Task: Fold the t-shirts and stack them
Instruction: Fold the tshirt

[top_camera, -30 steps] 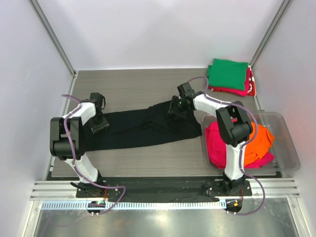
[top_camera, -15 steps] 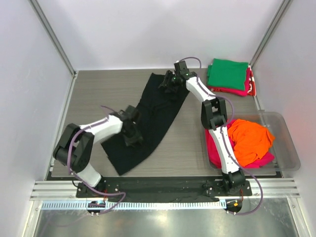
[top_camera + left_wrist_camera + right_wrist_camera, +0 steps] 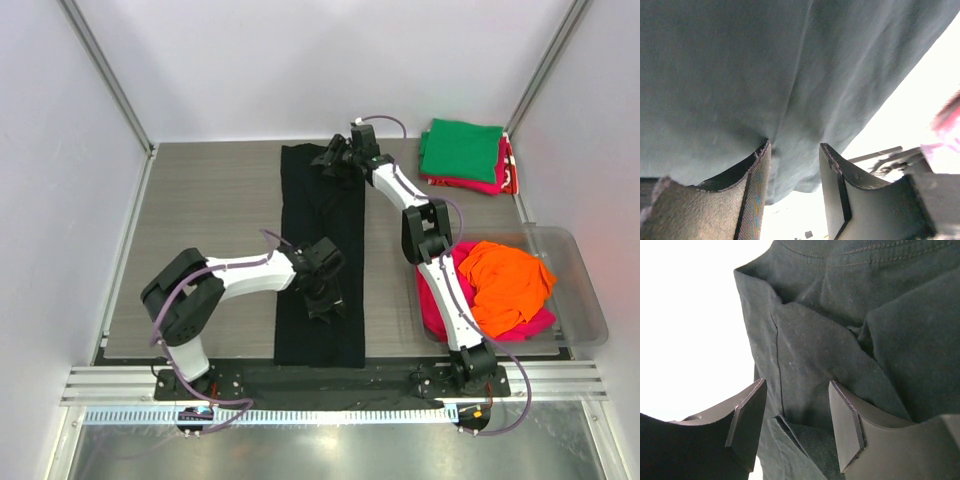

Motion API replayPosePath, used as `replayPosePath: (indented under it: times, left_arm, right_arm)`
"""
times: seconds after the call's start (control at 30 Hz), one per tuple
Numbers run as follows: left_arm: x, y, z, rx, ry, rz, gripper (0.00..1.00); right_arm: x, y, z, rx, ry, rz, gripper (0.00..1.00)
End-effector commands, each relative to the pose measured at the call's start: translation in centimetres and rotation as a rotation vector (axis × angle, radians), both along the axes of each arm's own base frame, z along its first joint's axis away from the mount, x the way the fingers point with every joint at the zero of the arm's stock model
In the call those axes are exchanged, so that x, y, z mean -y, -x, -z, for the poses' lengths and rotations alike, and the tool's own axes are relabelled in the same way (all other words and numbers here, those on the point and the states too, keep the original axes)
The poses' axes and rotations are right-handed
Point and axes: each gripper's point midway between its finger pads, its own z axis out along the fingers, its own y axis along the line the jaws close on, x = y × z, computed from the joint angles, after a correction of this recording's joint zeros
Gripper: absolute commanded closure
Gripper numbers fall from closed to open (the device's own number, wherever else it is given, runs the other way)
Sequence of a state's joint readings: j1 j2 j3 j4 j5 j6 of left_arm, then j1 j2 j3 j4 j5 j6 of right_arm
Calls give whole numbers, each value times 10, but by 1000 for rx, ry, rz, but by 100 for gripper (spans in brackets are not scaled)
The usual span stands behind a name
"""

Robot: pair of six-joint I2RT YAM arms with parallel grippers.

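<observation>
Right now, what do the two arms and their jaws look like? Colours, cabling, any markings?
Both match. The left arm and right arm have white link shells between black joint housings. A lilac cable loops loosely along each. The jaws are paired flat, dark, wedge-shaped plates; the left inner pad looks woven. No markings are visible.

**Where Things Lie on the Counter**

A long t-shirt [image 3: 320, 250] lies stretched down the middle of the counter [image 3: 210, 210], running from the far edge to the near edge. The right claw [image 3: 335, 165] is at its far end. The left claw [image 3: 325, 300] is over its near half.

In the far right corner, a folded stack of t-shirts [image 3: 462, 152] rests on the counter, one on another. Nearer, along the right side, stands a bin [image 3: 592, 310]. A loose heap of t-shirts [image 3: 505, 285] lies in it, one on top of another. The right arm [image 3: 440, 270] rises between the bin and the long t-shirt.
</observation>
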State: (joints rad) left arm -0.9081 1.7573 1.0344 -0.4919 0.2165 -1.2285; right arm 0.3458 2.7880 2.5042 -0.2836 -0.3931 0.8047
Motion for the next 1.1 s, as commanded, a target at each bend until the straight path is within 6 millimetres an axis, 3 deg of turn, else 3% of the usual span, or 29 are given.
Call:
replayPosePath:
  times: [0.0,0.07,0.13,0.27,0.3,0.37,0.4,0.47,0.5,0.6,0.63,0.7,0.73,0.77,0.8,0.83,0.87,0.9,0.93,0.97,1.03,1.07]
  left_arm:
    - [3,-3,-35,74,4,-15,55]
    - [-8,1,-50,123,-44,24,53]
    - [-18,-3,-64,190,-104,39,52]
    - [-35,-13,-91,336,-161,52,48]
    - [-39,-12,-102,365,-152,52,48]
    - [-48,-17,-113,423,-164,38,46]
    - [-54,-16,-124,448,-153,30,46]
    - [-66,-20,-134,498,-178,4,46]
    - [-77,-19,-144,522,-189,-2,46]
    - [-101,-22,-154,580,-247,-32,44]
    - [-107,-21,-161,600,-237,-38,44]
    - [-116,-20,-160,618,-248,-44,43]
    - [-122,-17,-165,632,-230,-57,41]
    - [-128,-14,-159,628,-241,-63,40]
    - [-132,-12,-159,633,-231,-76,38]
    - [-137,-9,-164,642,-196,-106,36]
    - [-144,-5,-156,636,-202,-111,34]
    - [-145,-3,-155,640,-180,-118,32]
    - [-148,-1,-153,642,-171,-125,30]
    - [-155,4,-149,648,-156,-134,27]
    - [-163,8,-146,651,-155,-143,25]
    - [-169,11,-142,648,-155,-149,25]
  right_arm:
    - [17,-9,65,-54,76,106,41]
    - [13,-19,56,-1,48,111,40]
    - [7,-27,35,67,18,92,39]
    - [-17,-35,-41,292,-5,17,34]
    - [-17,-34,-78,350,-13,14,33]
    - [-12,-35,-108,414,-1,32,31]
    - [-9,-32,-148,475,-9,38,30]
    - [-4,-28,-186,537,-3,48,24]
    - [-1,-20,-221,583,-17,51,20]
    - [6,-2,-255,591,-19,51,16]
    - [13,15,-288,611,-22,52,16]
    - [26,36,-280,551,42,71,16]
    - [34,70,-326,599,37,91,16]
    - [36,86,-283,517,100,82,16]
    - [44,100,-279,526,166,104,15]
    - [39,142,-310,568,164,90,14]
    - [40,163,-268,496,238,65,14]
    - [44,181,-265,494,283,81,14]
    - [45,204,-250,448,317,62,14]
    - [41,242,-236,420,330,23,14]
    - [45,279,-208,327,335,7,14]
    - [48,311,-189,291,342,-27,14]
